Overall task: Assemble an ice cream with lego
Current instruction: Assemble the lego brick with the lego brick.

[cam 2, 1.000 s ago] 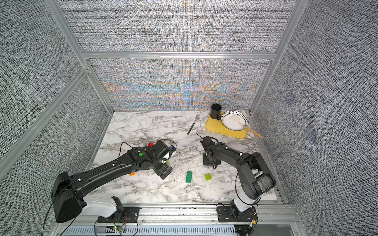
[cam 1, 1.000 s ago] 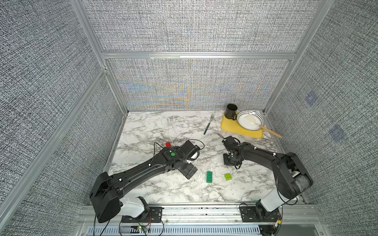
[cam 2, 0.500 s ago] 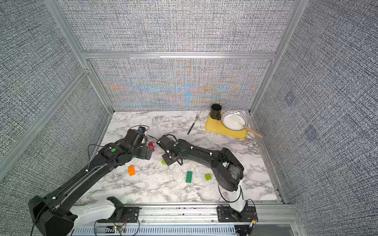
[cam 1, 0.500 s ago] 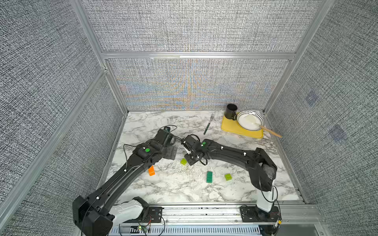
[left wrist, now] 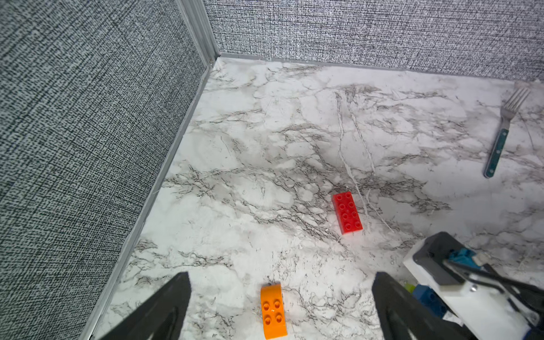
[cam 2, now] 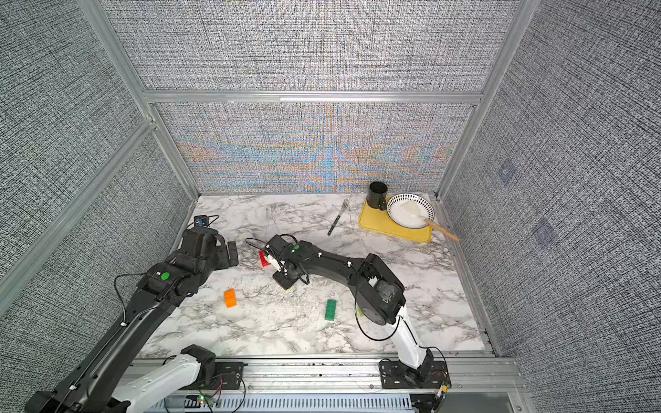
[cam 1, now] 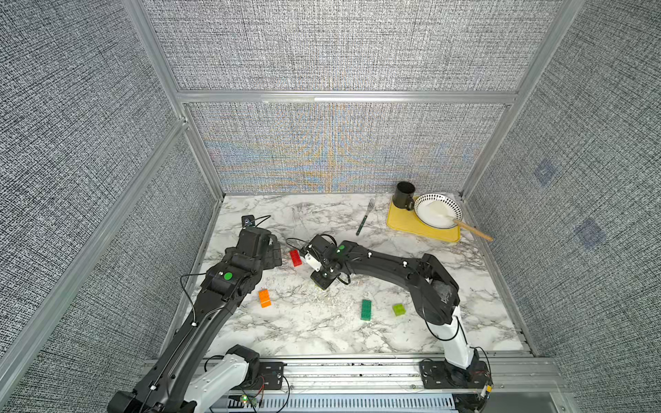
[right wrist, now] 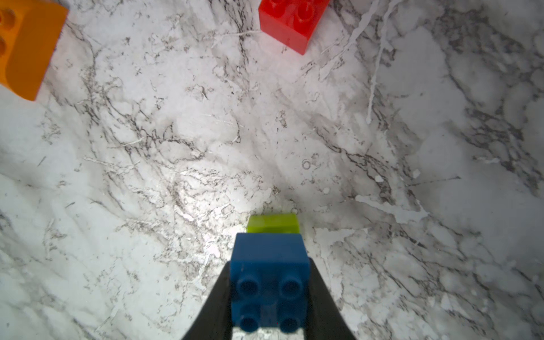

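My right gripper (right wrist: 269,265) is shut on a blue square brick (right wrist: 270,282), which it holds in the air above a lime brick (right wrist: 272,223) resting on the marble. In both top views it (cam 1: 322,280) (cam 2: 285,280) points down left of centre. A red long brick (cam 1: 295,258) lies just beside it, towards the left arm. My left gripper (left wrist: 281,276) is open above the table near the left wall, with the orange rounded brick (left wrist: 273,312) lying between and below its fingers. The dark green brick (cam 1: 366,309) and a second lime brick (cam 1: 398,309) lie nearer the front.
At the back right a yellow mat (cam 1: 422,230) carries a black mug (cam 1: 404,196) and a patterned bowl (cam 1: 438,211) with a wooden spoon (cam 1: 472,230). A fork (cam 1: 365,221) lies left of the mat. The left wall stands close behind my left arm.
My right arm has swung from the right side to left of centre and now holds the blue brick over the lime one. My left arm has pulled back towards the left wall.
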### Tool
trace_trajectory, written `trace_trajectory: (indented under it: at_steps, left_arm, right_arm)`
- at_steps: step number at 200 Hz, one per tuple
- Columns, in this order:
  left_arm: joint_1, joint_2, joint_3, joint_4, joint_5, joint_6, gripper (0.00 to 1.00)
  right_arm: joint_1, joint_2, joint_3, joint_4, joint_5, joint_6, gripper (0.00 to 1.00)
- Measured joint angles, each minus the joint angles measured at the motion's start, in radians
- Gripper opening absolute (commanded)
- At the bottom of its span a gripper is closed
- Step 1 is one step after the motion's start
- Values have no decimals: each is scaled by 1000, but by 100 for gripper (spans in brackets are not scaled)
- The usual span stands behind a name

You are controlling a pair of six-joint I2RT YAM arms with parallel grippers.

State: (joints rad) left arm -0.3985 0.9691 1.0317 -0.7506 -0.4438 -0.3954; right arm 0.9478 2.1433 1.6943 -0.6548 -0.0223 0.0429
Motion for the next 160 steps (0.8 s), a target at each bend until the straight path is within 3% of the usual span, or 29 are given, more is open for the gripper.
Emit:
trace_trajectory:
  at_steps: [87,160]
  left_arm:
    - [16,-31,-15,16,-25,-24,100]
    - [17,-31,-17,32,-24,-24,100]
  right_arm:
    - [-3,10,-4,-16,11,-13,22]
    - [-1,11,-14,-13,12,-35,38]
